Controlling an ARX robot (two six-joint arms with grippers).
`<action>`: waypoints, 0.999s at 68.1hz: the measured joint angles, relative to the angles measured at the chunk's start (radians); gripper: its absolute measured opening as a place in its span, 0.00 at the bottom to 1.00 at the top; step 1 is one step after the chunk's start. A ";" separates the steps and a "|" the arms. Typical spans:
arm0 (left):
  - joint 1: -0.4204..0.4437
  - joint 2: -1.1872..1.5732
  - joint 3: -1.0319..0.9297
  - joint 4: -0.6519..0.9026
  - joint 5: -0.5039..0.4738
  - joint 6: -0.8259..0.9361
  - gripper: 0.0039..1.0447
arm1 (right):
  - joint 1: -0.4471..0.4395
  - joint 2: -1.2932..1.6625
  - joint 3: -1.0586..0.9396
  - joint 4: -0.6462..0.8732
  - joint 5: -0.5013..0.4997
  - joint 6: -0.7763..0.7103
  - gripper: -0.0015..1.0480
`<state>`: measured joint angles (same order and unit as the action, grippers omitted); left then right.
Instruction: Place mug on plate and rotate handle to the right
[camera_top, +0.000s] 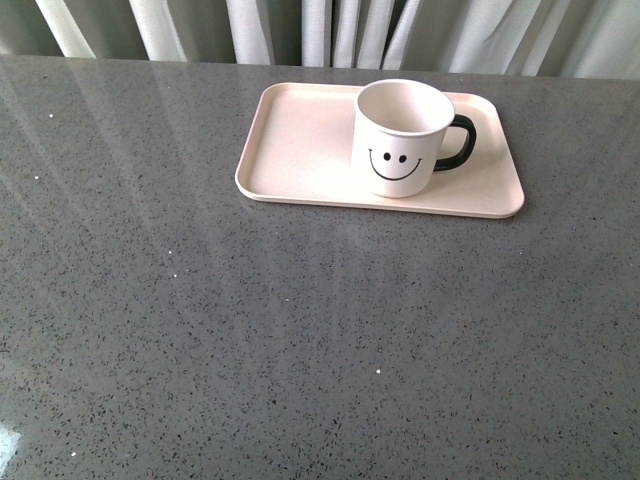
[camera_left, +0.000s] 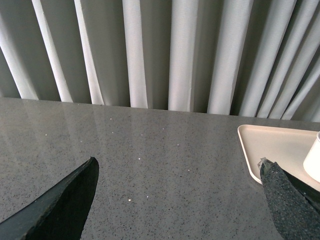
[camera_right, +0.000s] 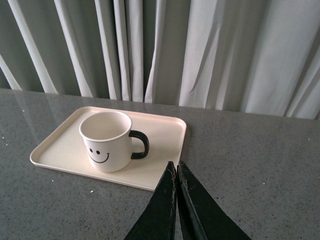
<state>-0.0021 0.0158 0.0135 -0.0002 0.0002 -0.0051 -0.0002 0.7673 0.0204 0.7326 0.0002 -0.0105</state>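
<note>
Since the mug (camera_top: 400, 137) stood upright on the plate (camera_top: 300, 140) w/ handle (camera_top: 460, 142) already facing right, we kept left end effector (camera_left: 177, 187) released, right end effector (camera_right: 176, 172) clenched, both off it; task looked done.

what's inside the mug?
The mug looks empty in the right wrist view: bare cream inner wall, nothing visible. Its floor is hidden by the rim. It stands on the plate.

You have even, soft daylight in all three views, none dim. The polished grey surface (camera_top: 300, 340) mirrors the pale curtains (camera_left: 150, 50) as streaks of glare. Shadows under the mug (camera_top: 400, 135) are faint. Focus is sharp; close claw fingers (camera_left: 60, 205) look soft-edged.
</note>
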 joint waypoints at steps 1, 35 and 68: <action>0.000 0.000 0.000 0.000 0.000 0.000 0.91 | 0.000 -0.008 0.000 -0.006 0.000 0.000 0.02; 0.000 0.000 0.000 0.000 0.000 0.000 0.91 | 0.000 -0.344 -0.002 -0.311 0.000 0.000 0.02; 0.000 0.000 0.000 0.000 0.000 0.000 0.91 | 0.000 -0.528 -0.002 -0.492 0.000 0.000 0.02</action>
<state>-0.0021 0.0158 0.0135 -0.0002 0.0002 -0.0051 -0.0002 0.2398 0.0189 0.2409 0.0002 -0.0101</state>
